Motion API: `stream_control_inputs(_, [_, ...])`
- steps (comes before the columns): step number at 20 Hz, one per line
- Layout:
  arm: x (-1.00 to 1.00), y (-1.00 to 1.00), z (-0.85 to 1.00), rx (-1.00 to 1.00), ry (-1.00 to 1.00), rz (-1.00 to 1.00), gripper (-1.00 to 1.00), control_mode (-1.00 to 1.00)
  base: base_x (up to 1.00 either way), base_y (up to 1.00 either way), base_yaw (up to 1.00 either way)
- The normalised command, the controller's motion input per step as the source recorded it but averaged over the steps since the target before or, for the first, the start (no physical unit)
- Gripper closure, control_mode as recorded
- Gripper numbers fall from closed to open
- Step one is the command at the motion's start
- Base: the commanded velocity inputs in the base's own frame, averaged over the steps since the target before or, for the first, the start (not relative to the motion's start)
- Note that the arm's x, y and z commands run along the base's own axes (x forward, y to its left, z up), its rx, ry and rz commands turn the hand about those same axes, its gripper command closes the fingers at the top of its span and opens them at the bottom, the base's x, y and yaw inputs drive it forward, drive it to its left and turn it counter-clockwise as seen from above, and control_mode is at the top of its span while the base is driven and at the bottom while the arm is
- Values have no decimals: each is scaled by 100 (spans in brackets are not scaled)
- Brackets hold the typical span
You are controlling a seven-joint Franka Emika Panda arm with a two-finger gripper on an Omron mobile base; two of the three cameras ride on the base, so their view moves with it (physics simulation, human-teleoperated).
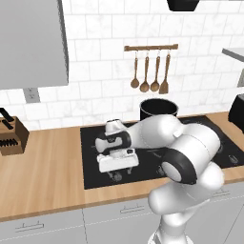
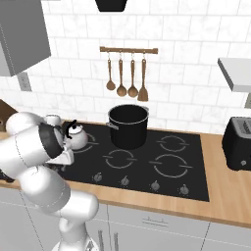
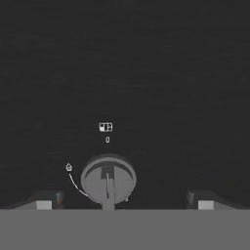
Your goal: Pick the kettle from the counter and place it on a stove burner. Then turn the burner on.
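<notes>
The back wall is tiled in white marbled rectangles with pale grout. A wooden rail is fixed to it, and four wooden utensils hang from the rail in a row. A grey wall cabinet hangs at upper left, with an electrical outlet on the tiles just below it. A dark extractor hood shows at the top edge. Grey drawer fronts with slim bar handles run below the worktop. A wooden knife block stands at far left, a black toaster at far right. Lighting is even and soft.
</notes>
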Motion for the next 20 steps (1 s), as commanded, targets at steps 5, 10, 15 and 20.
stream_control_inputs(5, [0,13,-34,0,0,12,-100,-100,0,0,0])
stream_control_inputs(10, [3,2,-11,1,0,1,-100,-100,0,0,0])
stream_control_inputs(15, [-2,-11,-16,17,0,0,-100,-100,0,0,0])
stream_control_inputs(20, [-4,-2,-13,8,-1,0,-100,-100,0,0,0])
